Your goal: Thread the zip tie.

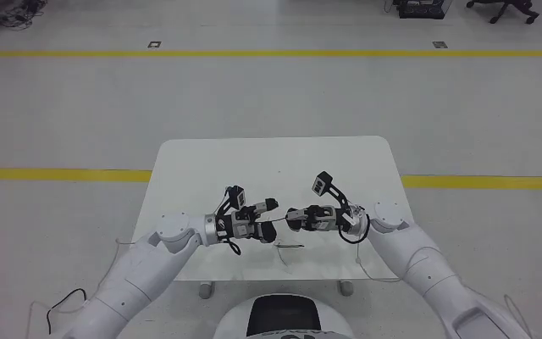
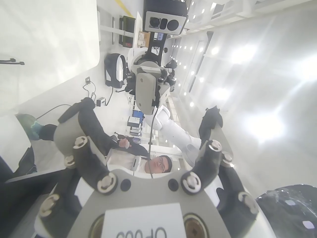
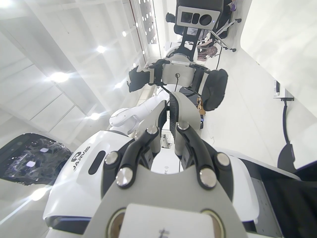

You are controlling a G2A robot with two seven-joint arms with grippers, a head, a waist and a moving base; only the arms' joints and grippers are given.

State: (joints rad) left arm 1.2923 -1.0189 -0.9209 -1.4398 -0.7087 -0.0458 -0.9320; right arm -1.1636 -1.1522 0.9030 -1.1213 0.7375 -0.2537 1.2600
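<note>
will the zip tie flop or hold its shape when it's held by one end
Probably light: the zip tie is a thin dark strand. Likely springy rather than limp, since it runs nearly straight out from the right gripper, whose jaws look shut. Being so thin, it could twist in the grip.

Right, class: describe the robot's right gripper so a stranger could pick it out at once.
Start at the white table. Over its near half, the right gripper faces the left gripper tip to tip. Its fingers are pressed together, while the other's are spread wide.
</note>
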